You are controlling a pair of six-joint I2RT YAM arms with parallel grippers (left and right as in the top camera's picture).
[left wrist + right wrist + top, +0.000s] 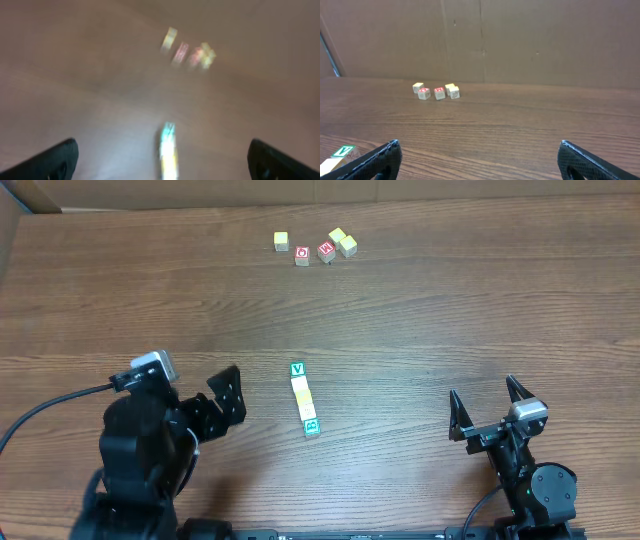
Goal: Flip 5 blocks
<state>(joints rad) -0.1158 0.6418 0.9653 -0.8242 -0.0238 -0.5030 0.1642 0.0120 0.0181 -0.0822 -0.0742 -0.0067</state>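
- L claw [161, 152]: jaws spread wide, gripping nothing. Its wrist view is badly smeared.
- R claw [482, 390]: jaws also fully apart, touching no cube, well above the table [420, 310].
- block row [304, 398]: five cubes end to end in a slightly slanted line, flat on the table btwn the two claws. It's near the L claw on that claw's R side, and well apart from the R claw on its L side.
- V block [297, 368]: green V face up, at the row's far end.
- green end cube [311, 426]: closes the row's near end; cream and pale yellow cubes sit btwn it and the V block.
- L wrist view: block row lies straight ahead of the L claw, centred btwn its fingers. Letters unreadable.
- R wrist view: only the V block's end shows, just outside the claw's L finger.
- far cluster [326, 251]: five more cubes, two w/ red faces, well ahead of both claws, apart from the block row.
- cardboard wall [520, 40]: stands behind the far cluster.
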